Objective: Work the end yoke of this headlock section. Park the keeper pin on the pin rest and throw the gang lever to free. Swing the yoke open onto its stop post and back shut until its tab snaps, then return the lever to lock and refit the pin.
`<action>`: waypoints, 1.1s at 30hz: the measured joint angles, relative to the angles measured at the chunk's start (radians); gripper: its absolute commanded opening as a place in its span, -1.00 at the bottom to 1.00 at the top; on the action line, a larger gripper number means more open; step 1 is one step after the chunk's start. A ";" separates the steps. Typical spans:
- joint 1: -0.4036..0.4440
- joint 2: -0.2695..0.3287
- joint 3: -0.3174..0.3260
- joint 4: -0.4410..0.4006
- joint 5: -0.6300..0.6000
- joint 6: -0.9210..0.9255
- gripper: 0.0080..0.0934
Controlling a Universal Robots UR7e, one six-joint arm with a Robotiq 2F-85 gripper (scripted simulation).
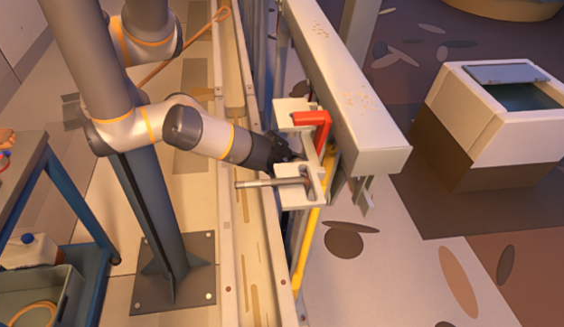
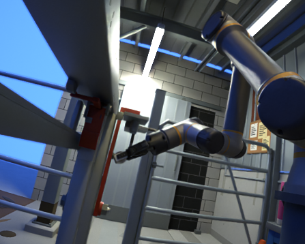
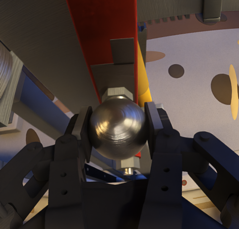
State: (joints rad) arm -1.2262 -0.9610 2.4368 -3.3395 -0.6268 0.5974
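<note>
The steel ball knob (image 3: 117, 128) sits at the end of the red gang lever (image 3: 106, 39), and my gripper (image 3: 117, 131) is closed around that knob beside the headlock's top rail (image 1: 348, 95). From the side camera the gripper (image 1: 291, 156) reaches between two pale bracket plates, below the red lever bracket (image 1: 314, 126). The keeper pin (image 1: 269, 183) lies level in the lower plate, the pin rest (image 1: 298, 187), its shaft pointing back toward the arm. The yellow yoke bar (image 1: 307, 235) runs down below the plates. The second side camera shows the gripper (image 2: 120, 156) next to the long red bar (image 2: 108, 163).
A tan box with a dark open top (image 1: 501, 117) stands on the floor past the rail. The arm's pedestal (image 1: 171, 271) and a blue table (image 1: 31, 189) with a bin (image 1: 31, 293) stand on the near side. Grey gate rails (image 2: 200, 191) cross under the arm.
</note>
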 measured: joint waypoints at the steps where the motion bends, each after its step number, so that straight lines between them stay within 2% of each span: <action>1: -0.001 0.000 -0.002 0.006 0.001 -0.001 -1.00; 17: -0.012 -0.004 -0.026 0.085 0.018 -0.013 -1.00; 33: -0.018 -0.003 -0.039 0.118 0.023 -0.017 -1.00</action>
State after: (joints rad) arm -1.2438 -0.9643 2.3977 -3.2214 -0.6037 0.5803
